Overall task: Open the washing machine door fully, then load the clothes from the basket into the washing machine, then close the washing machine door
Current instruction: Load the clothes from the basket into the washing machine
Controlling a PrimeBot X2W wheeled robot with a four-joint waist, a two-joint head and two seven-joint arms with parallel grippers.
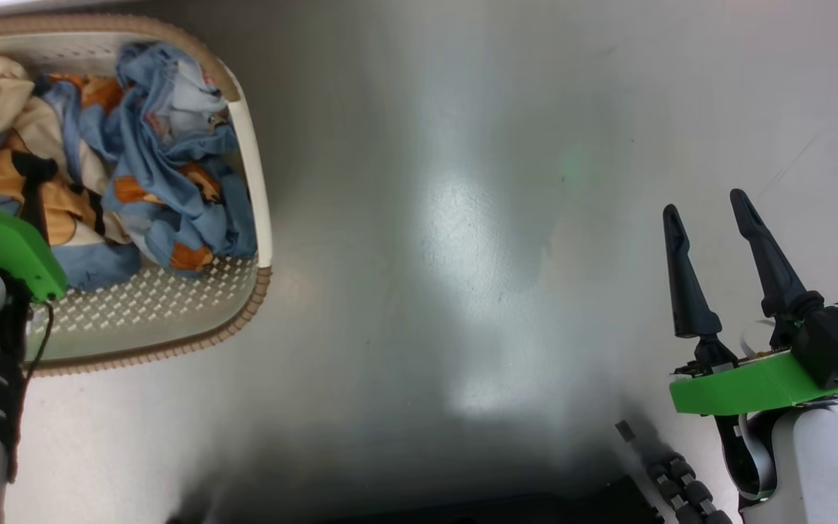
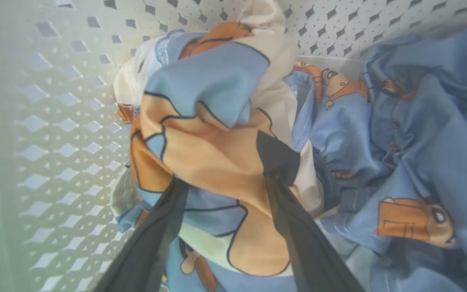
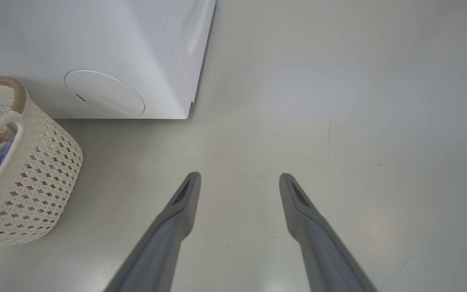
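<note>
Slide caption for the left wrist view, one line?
Left gripper, open, straddling a fold of the clothes inside the basket.

R end effector point(image 3: 239, 175) jaws apart over floor point(image 3: 339, 101); basket point(image 3: 35, 182) at left by washing machine point(image 3: 136, 40).

Looking like a laundry area: showing a white washing machine point(image 3: 95, 36) with a round cap point(image 3: 103, 92) standing on bare, glossy grey floor point(image 3: 339, 121), with a cream perforated basket point(image 3: 39, 174) sitting near it, holding crumpled printed clothes point(image 1: 172, 167).
</note>
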